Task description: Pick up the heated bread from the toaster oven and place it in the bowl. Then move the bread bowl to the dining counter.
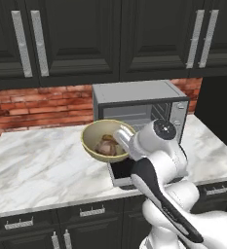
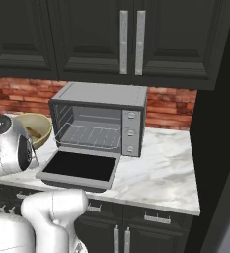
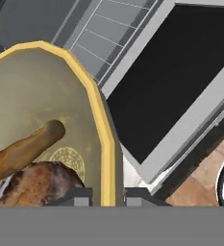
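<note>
The toaster oven (image 2: 99,118) stands on the counter (image 1: 42,165) against the brick wall (image 1: 37,104), its door (image 2: 79,168) dropped forward over the counter's front edge. The bowl (image 1: 105,140) is raised at the oven's left front, with the bread (image 3: 24,150) and another piece (image 3: 39,185) inside it. Cabinets (image 1: 76,39) hang above the oven.

gripper (image 3: 108,196) clamped tight — arm bent, raised

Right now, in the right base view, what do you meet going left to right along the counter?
Bowl → open toaster oven with its door dropped flat → bare marble counter out to its right edge.
</note>
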Robot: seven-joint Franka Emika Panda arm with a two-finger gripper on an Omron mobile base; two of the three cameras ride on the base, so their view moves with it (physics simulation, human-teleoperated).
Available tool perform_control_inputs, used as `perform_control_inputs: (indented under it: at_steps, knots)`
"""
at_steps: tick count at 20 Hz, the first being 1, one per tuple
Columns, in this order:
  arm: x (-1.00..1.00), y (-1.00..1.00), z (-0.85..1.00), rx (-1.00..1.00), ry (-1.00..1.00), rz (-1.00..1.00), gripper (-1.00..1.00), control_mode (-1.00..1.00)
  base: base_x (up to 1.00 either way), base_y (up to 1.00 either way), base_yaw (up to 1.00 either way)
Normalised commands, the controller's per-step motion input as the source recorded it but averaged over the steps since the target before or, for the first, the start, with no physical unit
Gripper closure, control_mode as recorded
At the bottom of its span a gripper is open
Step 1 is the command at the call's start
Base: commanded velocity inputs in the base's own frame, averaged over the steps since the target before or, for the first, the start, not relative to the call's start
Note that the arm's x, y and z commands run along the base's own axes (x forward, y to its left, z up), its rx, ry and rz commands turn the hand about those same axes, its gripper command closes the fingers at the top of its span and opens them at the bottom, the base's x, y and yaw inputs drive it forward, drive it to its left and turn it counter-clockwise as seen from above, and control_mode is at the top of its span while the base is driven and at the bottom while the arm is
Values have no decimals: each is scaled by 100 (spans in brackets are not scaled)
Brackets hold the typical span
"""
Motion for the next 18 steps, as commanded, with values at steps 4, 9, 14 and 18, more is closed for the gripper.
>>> perform_control_inputs:
  at_steps: [4,9,14,18]
  knots:
    - [-31,-63,88,-2,31,-6,100,-100,0,0,0]
    - [-7,-24,13,6,-1,0,100,-100,0,0,0]
    - [0,0,0,0,0,0,100,100,-57,-5,20]
    - [0,0,0,0,0,0,100,100,-89,-17,84]
